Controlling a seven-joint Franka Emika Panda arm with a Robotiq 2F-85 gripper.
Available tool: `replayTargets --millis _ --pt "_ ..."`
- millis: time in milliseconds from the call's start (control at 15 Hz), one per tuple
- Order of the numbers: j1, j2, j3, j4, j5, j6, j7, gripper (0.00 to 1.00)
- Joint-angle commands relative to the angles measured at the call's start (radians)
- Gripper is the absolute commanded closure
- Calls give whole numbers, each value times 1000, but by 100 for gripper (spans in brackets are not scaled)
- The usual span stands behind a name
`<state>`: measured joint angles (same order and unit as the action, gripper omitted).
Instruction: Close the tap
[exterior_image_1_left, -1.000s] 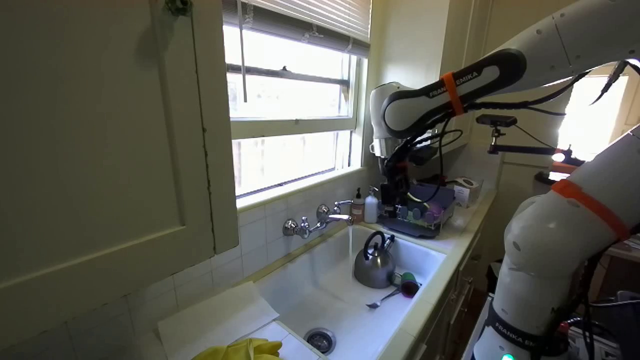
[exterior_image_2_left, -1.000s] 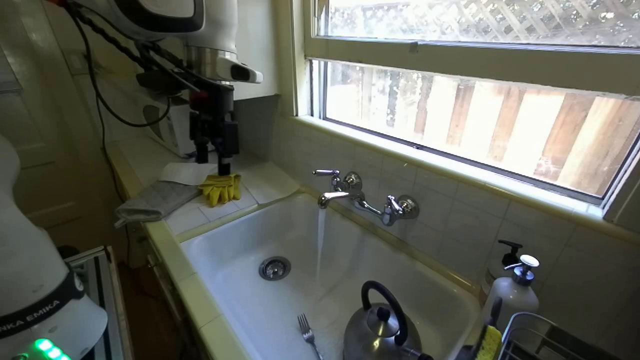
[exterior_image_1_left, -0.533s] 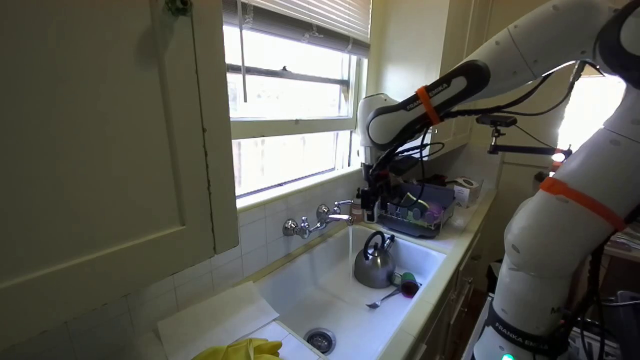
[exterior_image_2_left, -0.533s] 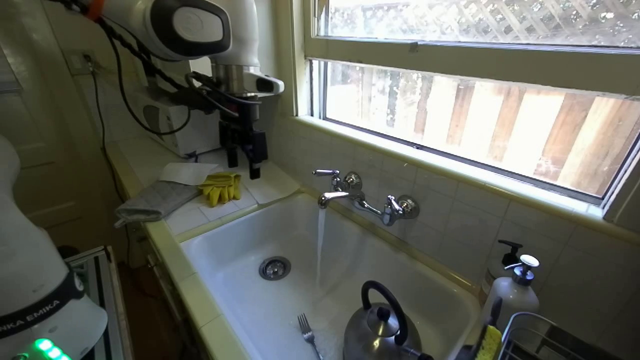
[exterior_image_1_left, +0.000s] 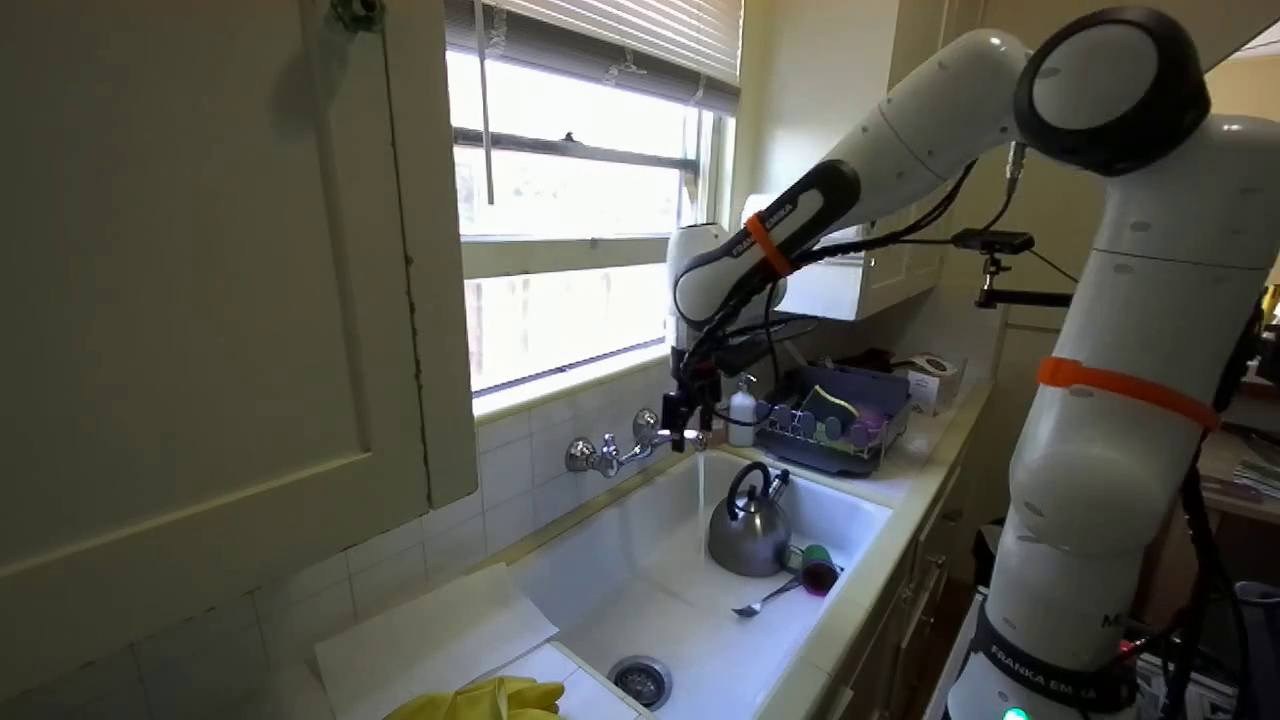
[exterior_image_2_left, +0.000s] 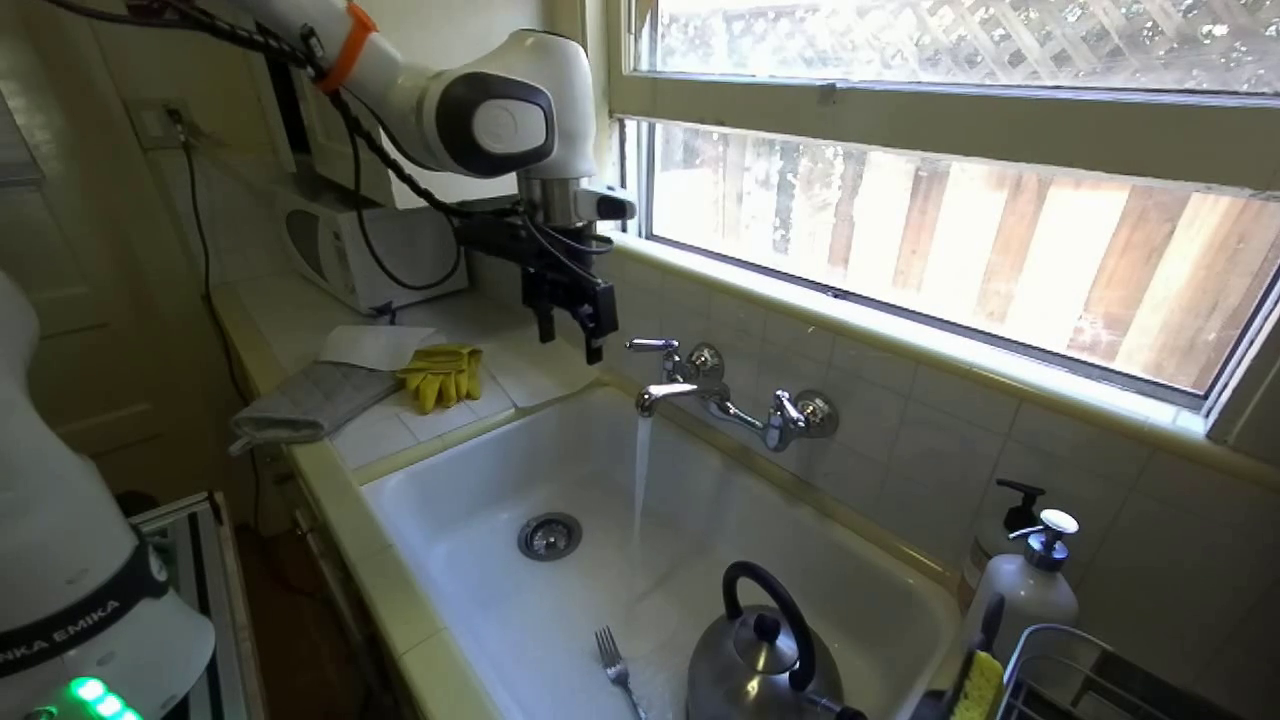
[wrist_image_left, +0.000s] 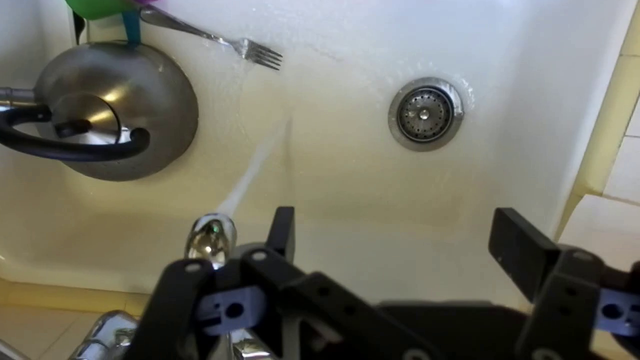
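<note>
An exterior view shows the wall (exterior_image_2_left: 900, 460) behind the tap (exterior_image_2_left: 722, 408) and the sink (exterior_image_2_left: 470, 500) below it. The kettle (exterior_image_2_left: 745, 665) stands upright in the sink, lower than the tap and beside the stream (exterior_image_2_left: 642, 470) that falls from the spout (exterior_image_2_left: 665, 395). So the tap is on. Fixed to the wall, its body should feel rigid and will not come along with a pull; only the lever (exterior_image_2_left: 652, 345) and the far handle (exterior_image_2_left: 787, 410) ought to turn, perhaps stiffening near the end. Which of the two feeds the stream I cannot tell. The chrome looks smooth, likely slippery if wet, sturdy rather than fragile. The best hold is probably the lever's free end, where leverage is greatest. The jaws are spread wide with nothing between them. They hang beside the tap, not around any of it: an exterior view shows a gap between them and the lever's end, apparently the nearest part. In the wrist view the spout shows just outside one jaw. Whether they are level with the lever or slightly above it, I cannot tell.
</note>
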<state>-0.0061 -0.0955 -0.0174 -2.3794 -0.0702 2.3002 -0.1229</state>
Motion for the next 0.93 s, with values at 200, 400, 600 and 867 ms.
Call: replayTargets --millis 200,400,600,867 --pt "9 220 19 200 95 34 -76 0" --pt "4 205 23 189 73 28 -53 0" --pt "4 234 25 216 73 28 -53 0" --pt "7 244 27 218 71 65 -45 0"
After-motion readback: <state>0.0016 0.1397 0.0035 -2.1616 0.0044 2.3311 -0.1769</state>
